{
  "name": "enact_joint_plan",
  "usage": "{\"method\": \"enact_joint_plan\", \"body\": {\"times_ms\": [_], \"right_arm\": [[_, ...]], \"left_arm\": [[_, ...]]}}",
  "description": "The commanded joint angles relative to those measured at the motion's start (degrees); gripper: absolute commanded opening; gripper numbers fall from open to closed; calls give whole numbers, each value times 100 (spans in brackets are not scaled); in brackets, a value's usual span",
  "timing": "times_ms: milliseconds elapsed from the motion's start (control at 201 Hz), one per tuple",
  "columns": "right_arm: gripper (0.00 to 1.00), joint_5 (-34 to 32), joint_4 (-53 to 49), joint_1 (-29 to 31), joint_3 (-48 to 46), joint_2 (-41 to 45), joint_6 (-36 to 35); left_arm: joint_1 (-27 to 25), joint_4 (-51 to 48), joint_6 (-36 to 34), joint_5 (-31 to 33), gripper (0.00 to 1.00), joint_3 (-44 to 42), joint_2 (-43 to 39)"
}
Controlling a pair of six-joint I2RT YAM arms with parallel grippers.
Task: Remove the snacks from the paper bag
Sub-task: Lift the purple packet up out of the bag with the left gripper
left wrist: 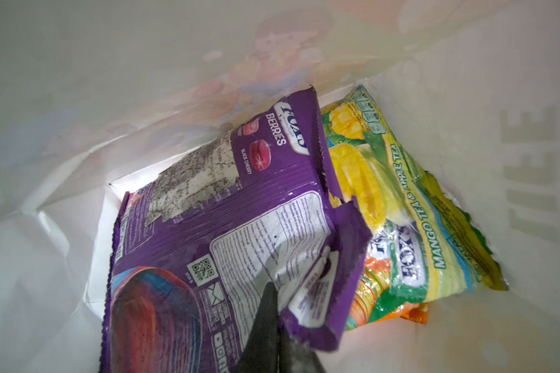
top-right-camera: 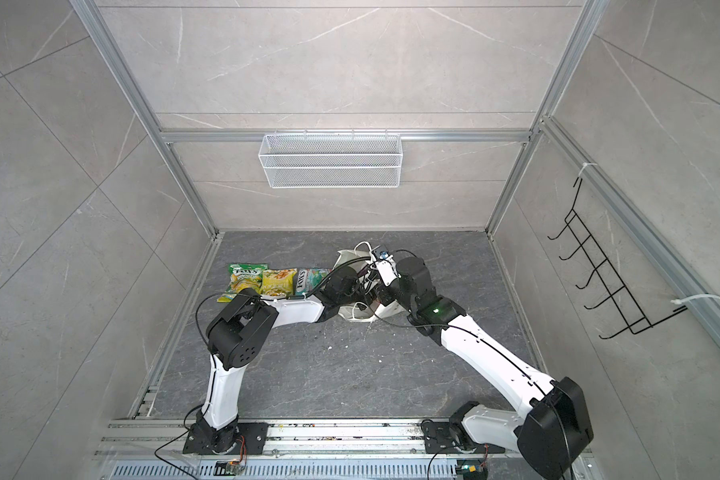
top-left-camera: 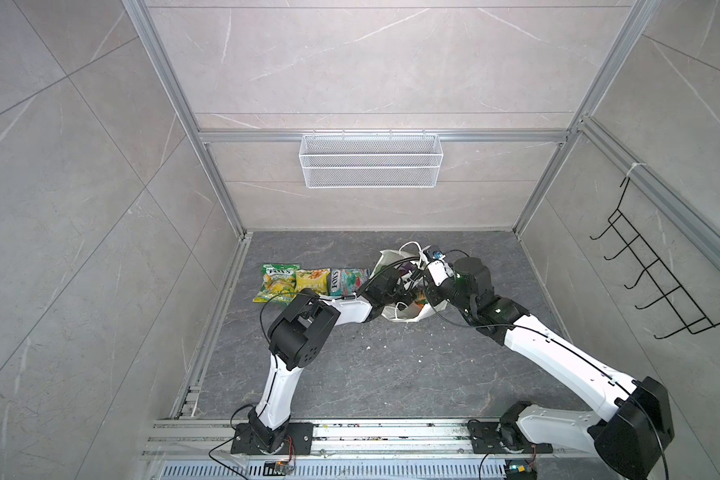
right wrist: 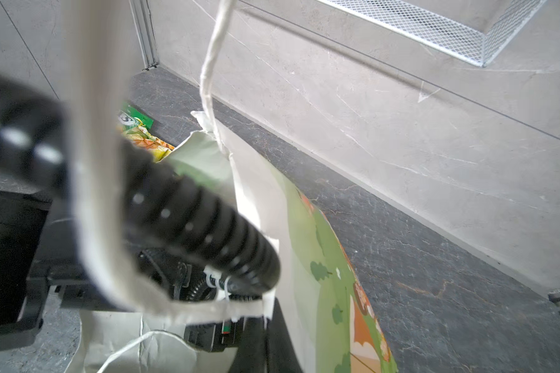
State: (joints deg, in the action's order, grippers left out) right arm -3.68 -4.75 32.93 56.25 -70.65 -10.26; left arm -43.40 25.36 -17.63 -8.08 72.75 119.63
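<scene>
Entry: removal step in hand. Left claw (left wrist: pixel 273 302) was found pinched tight on the purple packet (left wrist: pixel 207 226) inside the paper bag (left wrist: pixel 466 97). Right claw (right wrist: pixel 262 323) was closed, apparently on the bag's rim. Three packets (top-left-camera: pixel 312 281) were laid on the tabletop (top-left-camera: pixel 391 365). Next required: a straight lift clear.

Two arms, left arm (top-left-camera: pixel 279 386) and right arm (top-left-camera: pixel 558 345): white shells, chunky black joint housings, thin black cables looping off, screwed black base plates (top-left-camera: pixel 304 436) at six o'clock, green light (top-right-camera: pixel 435 310) on the right one.
</scene>
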Motion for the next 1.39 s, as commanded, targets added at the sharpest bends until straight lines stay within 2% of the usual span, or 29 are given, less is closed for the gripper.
{"method": "enact_joint_plan", "body": {"times_ms": [0,343,607,916,1389], "right_arm": [[0,143,371,24,114,263,50],[0,21,344,-142,141,131,129],[0,-53,372,-240,86,96,147],[0,-70,423,-388,53,61,168],[0,158,471,-488,44,19,174]], "left_arm": [[6,434,98,86,0,-210,-423],[-20,1311,290,-29,0,-1053,-1196],[-41,1442,462,-86,0,-1504,-1915],[-64,1198,452,-82,0,-1901,-2815],[-65,769,219,29,0,-1975,-3949]]}}
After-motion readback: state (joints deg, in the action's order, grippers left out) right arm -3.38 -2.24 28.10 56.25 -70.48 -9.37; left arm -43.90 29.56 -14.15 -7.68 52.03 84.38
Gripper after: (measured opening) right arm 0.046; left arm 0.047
